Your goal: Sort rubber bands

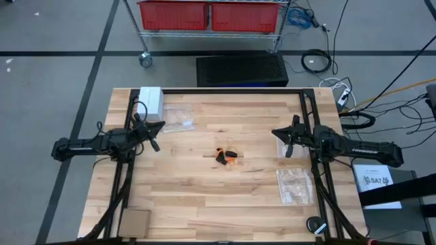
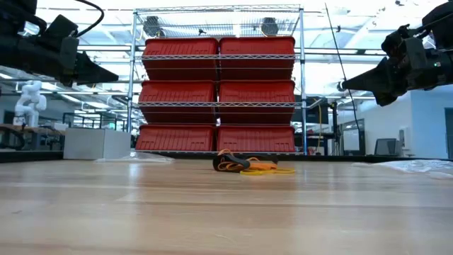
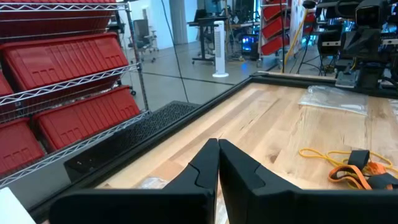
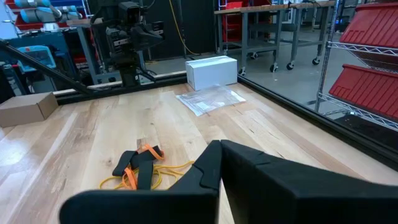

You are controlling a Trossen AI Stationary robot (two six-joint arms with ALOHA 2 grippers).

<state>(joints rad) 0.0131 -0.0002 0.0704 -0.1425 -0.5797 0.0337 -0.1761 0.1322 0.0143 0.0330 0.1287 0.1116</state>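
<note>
Both grippers, left [image 1: 155, 134] and right [image 1: 281, 134], hover with jaws closed and empty. The rubber bands [image 1: 226, 156] lie tangled mid-surface; best open wide and pick one loop at its edge.

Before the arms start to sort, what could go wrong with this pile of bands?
The rubber bands lie tangled in one heap at mid-table, black and orange overlapping, so a pinch may lift several colours together. The thin pale loops lie flat on the wood and may slip from the fingers. Both the left gripper and right gripper are shut and raised; they must open before descending.
</note>
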